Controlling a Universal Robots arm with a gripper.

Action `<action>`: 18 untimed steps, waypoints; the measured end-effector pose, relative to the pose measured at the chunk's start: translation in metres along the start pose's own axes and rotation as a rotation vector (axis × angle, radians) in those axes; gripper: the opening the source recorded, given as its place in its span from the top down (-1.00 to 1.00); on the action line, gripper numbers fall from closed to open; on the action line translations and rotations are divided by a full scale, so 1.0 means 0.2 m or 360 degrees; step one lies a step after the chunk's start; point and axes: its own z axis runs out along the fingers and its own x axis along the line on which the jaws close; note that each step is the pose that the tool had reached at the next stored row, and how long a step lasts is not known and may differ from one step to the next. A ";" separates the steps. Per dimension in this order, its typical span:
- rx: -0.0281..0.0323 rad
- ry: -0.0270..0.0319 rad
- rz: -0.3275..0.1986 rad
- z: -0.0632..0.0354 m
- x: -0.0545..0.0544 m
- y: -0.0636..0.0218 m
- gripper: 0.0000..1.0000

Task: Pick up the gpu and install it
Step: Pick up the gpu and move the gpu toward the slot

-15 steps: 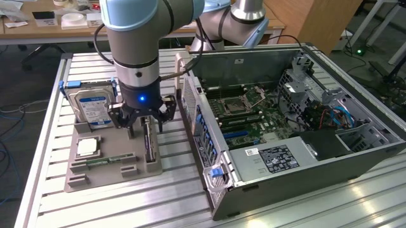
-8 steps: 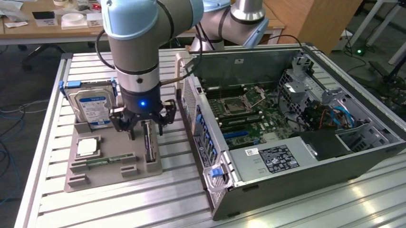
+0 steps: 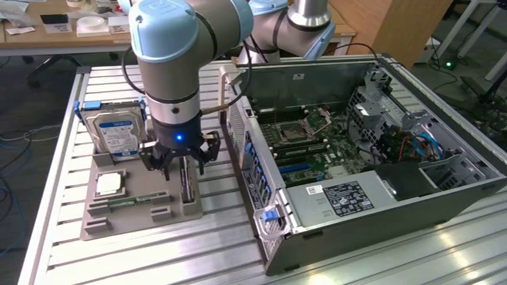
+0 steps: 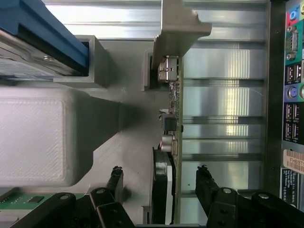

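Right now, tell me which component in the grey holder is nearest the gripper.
The gpu: it stands on edge, straddled by the open gripper; the hard drive, CPU and memory stick sit farther toward the exterior view's left.

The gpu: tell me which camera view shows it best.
The wrist view: the gpu stands on edge in its holder, silver bracket visible, between the open hand's fingers. In the exterior view it is a thin dark strip under the hand.

I am working in a lab: an open grey metal computer case point(image 3: 380, 234) is sitting on a ribbed silver table point(image 3: 158, 258).
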 end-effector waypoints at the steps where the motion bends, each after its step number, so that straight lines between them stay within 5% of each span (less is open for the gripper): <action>1: 0.00001 -0.00001 0.0003 0.003 0.00 0.000 -0.44; 10: 0.00028 -0.00001 0.0003 0.003 0.00 0.000 -0.44; 16: 0.00029 -0.00001 0.0003 0.005 0.00 0.000 -0.04; 18: 0.00030 -0.00002 0.0003 0.006 0.00 0.000 -0.04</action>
